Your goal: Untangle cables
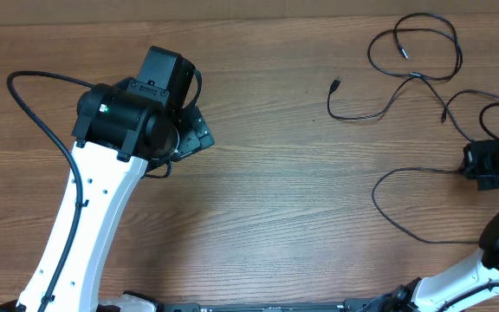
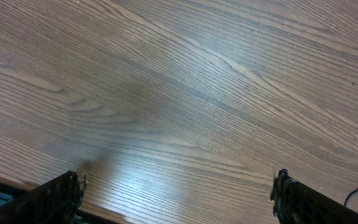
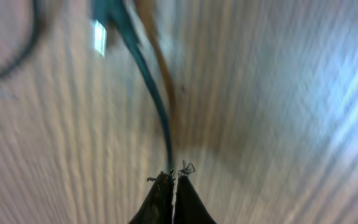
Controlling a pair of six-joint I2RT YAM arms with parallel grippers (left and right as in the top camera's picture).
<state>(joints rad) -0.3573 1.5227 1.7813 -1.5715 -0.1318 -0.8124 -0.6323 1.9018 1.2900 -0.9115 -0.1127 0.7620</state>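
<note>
Right fingers (image 3: 161, 198) are pinching shut on one thin black strand, the held cable (image 3: 157, 106). It is leaving right at the tips and running straight ahead from them in the wrist view, which is blurred.

Left fingers (image 2: 67, 194) are standing wide and holding nothing, with only bare tabletop (image 1: 275, 217) under them.

The cables (image 1: 362, 119) are all lying in loose loops on the right far part of the tabletop. They are just beside the right arm and well apart from the left arm, which is sitting on the left side.

**Key relation:** in the overhead view the held cable (image 1: 431, 171) is stretching leftward from the right fingers, then curving back toward the near edge, so its long axis is running left-right. The rest of the loops are lying on the far side of those fingers. The right arm is the nearer one by a lot, and the left arm is needing to cross the tabletop to reach any strand.

**Counts:**
- Arms: two.
- Strands gripped: one.
- Loose ends: three are showing overhead. One plug tip (image 1: 336, 84) is clear and the other two are small.
- Cords: judging at least two. The exact number is not readable where the loops are crossing.

**Next move, my guess:** pulling the held strand away from the loops, or bringing the left fingers over to pin a loop.
</note>
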